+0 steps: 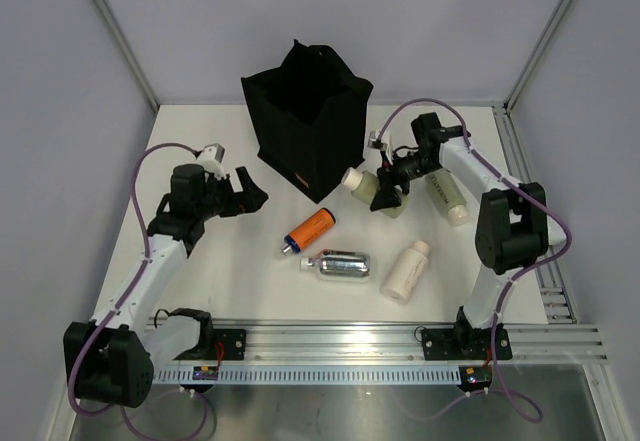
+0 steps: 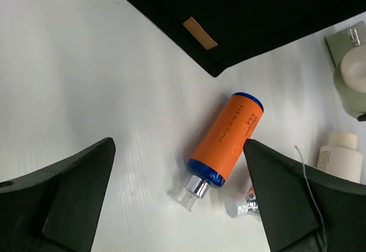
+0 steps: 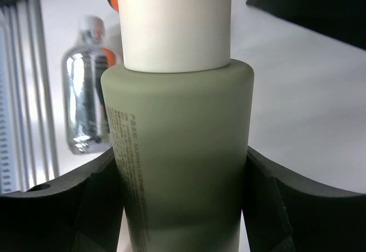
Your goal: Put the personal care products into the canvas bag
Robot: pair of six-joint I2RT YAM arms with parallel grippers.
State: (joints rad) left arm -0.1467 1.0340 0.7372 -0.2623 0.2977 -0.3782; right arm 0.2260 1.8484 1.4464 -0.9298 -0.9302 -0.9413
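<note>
Nearest on the table (image 1: 200,261), the cream bottle (image 1: 405,271) and the silver bottle (image 1: 342,264) lie on their sides, with an orange bottle (image 1: 308,231) just beyond them. Farther back, the left gripper (image 1: 250,194) hangs with its jaws apart and empty, left of the orange bottle. The right gripper (image 1: 385,196) is clamped on a sage-green bottle (image 1: 362,185) just right of the canvas bag (image 1: 305,126), and a second sage-green bottle (image 1: 447,199) lies further right. The step in hand looks like carrying the gripped bottle to the bag, so the next move calls for raising it above the bag's open top, swinging left over it and parting the fingers.
</note>
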